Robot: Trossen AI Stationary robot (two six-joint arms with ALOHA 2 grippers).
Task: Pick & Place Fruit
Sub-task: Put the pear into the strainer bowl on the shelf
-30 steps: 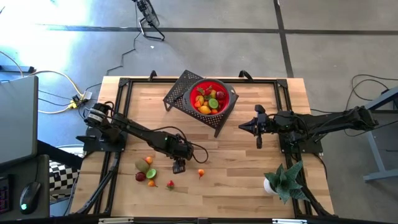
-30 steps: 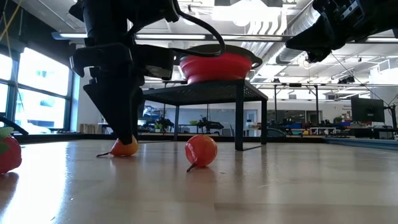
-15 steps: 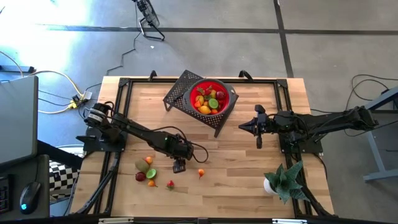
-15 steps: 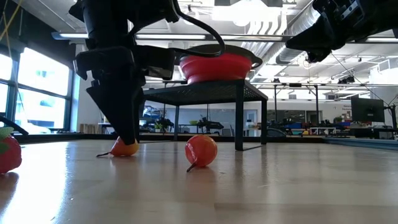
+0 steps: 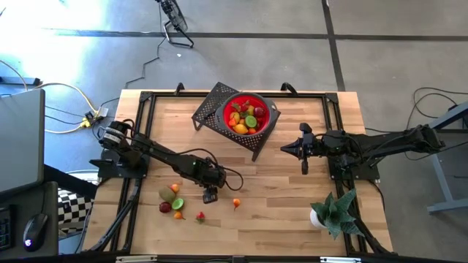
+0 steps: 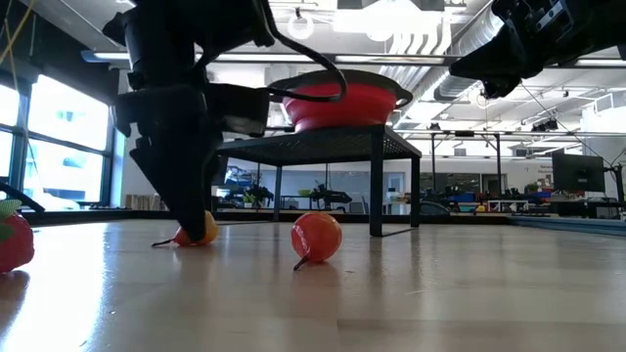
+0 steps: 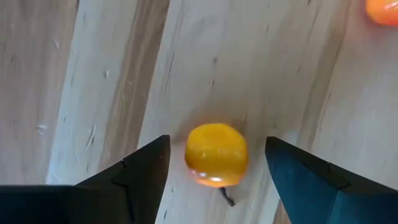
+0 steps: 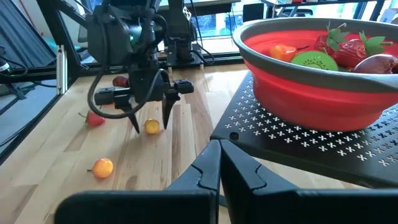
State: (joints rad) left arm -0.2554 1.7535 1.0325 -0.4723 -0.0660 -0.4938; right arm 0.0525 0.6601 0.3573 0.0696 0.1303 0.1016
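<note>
Left wrist view: left pincer [image 7: 214, 165] open, straddling orange fruit [image 7: 216, 155] on surface [image 7: 93, 93], positioned for grasp; right pincer [image 8: 219, 163] closed, idle.

High view looks straight down; low view sits level at tabletop — both share the red bowl [image 5: 250, 114].

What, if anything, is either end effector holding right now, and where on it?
Nothing is held. The left end effector stands open astride the small orange fruit on the table, not touching it. The right end effector is shut, empty.
</note>
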